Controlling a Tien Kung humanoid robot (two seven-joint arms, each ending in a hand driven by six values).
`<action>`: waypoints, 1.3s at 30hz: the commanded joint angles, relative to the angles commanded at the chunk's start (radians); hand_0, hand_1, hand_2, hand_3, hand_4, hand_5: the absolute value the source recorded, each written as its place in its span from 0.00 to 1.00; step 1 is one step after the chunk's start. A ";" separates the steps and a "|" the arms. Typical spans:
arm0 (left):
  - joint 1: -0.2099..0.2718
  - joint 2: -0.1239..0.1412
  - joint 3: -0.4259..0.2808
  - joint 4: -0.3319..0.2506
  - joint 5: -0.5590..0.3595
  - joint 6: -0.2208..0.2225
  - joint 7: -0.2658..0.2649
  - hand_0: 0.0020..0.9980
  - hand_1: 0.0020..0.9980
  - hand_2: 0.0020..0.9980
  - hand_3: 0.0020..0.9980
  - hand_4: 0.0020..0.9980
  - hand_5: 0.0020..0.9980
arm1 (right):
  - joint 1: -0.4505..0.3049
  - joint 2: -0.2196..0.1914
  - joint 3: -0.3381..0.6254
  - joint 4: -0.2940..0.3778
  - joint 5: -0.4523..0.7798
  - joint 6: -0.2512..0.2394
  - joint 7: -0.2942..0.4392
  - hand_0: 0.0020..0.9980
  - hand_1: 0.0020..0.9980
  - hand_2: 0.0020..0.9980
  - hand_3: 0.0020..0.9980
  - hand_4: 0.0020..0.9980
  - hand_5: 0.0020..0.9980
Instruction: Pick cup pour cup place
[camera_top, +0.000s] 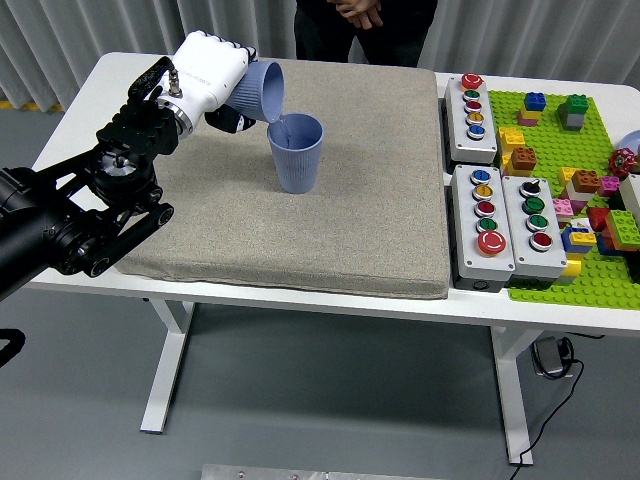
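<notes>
We are gripping a ribbed blue plastic cup (261, 92) in our white left hand (207, 78), tilting it so its mouth is just over the rim of a second ribbed blue cup (296, 152). This second cup is standing upright on the grey fabric mat (300, 240) covering the white table (90, 100). A person in dark clothes (360, 25) is standing at the far side with hands clasped.

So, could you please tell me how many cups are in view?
2. One cup is tilted in the left hand; the other cup stands upright on the mat just below its rim. None seems hidden.
</notes>
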 joint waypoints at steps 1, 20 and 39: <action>0.000 0.001 0.002 -0.001 0.000 0.000 0.000 0.51 0.49 0.55 0.54 0.79 0.25 | -0.001 0.000 0.001 0.000 -0.001 0.000 0.000 0.70 0.69 0.63 0.60 0.07 0.36; -0.005 0.001 0.025 -0.015 0.000 -0.001 0.007 0.50 0.50 0.55 0.54 0.79 0.25 | -0.005 0.003 0.003 0.002 -0.007 0.001 -0.004 0.70 0.69 0.63 0.60 0.07 0.37; -0.037 0.010 0.073 -0.024 0.000 -0.017 0.024 0.50 0.50 0.55 0.54 0.79 0.25 | 0.000 0.002 -0.002 0.001 0.002 -0.001 -0.003 0.70 0.69 0.63 0.60 0.06 0.37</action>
